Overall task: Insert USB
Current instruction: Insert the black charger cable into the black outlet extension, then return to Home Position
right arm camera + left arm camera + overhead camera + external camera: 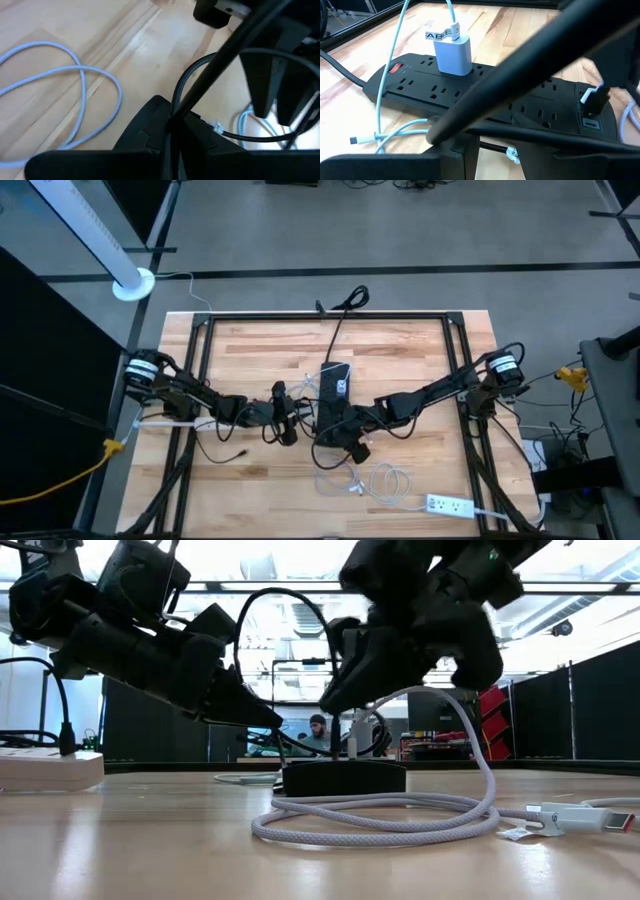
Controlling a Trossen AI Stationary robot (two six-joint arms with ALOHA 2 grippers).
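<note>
1. USB plug (594,100) isn't the left arm's job. Your left gripper (285,418) sits low just beside the power strip (336,380), and I can't tell if it's open or holding anything. I'd use it only to pin the strip if it slides.
2. On the strip, mind the white charger (454,54) plugged in mid-row. The USB ports (590,123) are at the far end from it, well clear.
3. Your right gripper (338,432) looks clamped shut on the plug, which is down at the ports with its tip touching the strip. Before you push, square the plug's flat face to the slot. Then go straight down, slowly, and back off if it binds.
4. The loose cable coil (385,480) lies nearby on the right. Leave it slack so it can't tug the plug sideways.
</note>
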